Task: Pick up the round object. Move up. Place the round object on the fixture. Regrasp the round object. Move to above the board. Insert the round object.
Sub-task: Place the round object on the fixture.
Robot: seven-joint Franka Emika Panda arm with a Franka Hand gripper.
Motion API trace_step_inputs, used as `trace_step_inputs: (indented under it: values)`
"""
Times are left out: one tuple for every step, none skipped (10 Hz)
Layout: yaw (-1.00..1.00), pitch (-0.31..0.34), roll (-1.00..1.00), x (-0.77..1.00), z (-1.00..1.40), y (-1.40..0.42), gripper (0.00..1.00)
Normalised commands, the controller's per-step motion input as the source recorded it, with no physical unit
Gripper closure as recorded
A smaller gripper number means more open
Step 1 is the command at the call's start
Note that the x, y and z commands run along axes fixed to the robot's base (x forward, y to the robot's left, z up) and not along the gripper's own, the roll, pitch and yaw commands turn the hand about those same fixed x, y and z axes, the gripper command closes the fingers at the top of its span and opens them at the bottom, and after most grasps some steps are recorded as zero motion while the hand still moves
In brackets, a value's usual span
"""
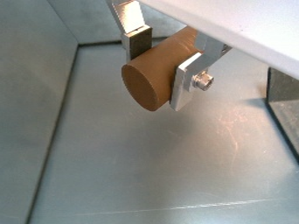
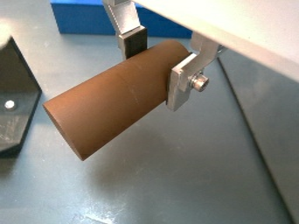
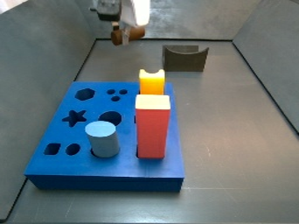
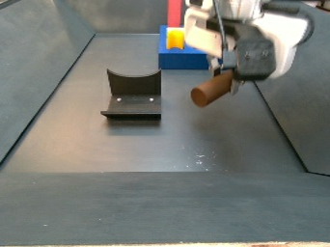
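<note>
The round object, a reddish-brown peg, is clamped near one end between my gripper's silver fingers, and its long free end sticks out. In both wrist views it hangs above the grey floor, with its flat end face showing. In a side view the gripper holds the peg tilted in the air, to the right of the fixture and apart from it. In a side view the gripper is behind the blue board, left of the fixture.
On the board stand a red block, a yellow piece and a light-blue cylinder. Grey walls enclose the floor on all sides. In a wrist view the fixture and the board's edge are close by.
</note>
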Motion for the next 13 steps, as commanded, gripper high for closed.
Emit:
trace_step_inputs:
  values:
    - [0.00, 0.000, 0.00, 0.00, 1.00, 0.00, 1.00]
    - [0.00, 0.005, 0.00, 0.01, 1.00, 0.00, 1.00]
    - [0.00, 0.042, 0.00, -0.01, 1.00, 0.00, 1.00]
    - [0.00, 0.054, 0.00, -0.01, 1.00, 0.00, 1.00]
    - [0.00, 0.060, 0.01, -0.01, 1.00, 0.00, 1.00]
    - [0.00, 0.064, 0.01, -0.02, 1.00, 0.01, 1.00]
    - [0.00, 0.079, 0.02, -0.02, 0.99, 0.01, 1.00]
    - [-0.01, 0.091, 0.02, -0.01, 0.79, 0.01, 1.00]
    - [-0.01, 0.107, 0.03, 0.00, 0.64, 0.02, 1.00]
    - [-0.01, 0.119, 0.03, 0.00, 0.54, 0.02, 1.00]
    - [-0.01, 0.138, 0.03, 0.01, 0.33, 0.02, 1.00]
    - [-0.01, 0.143, 0.04, 0.01, 0.18, 0.02, 1.00]
    - [1.00, -0.082, 0.03, 1.00, -0.30, -0.25, 1.00]
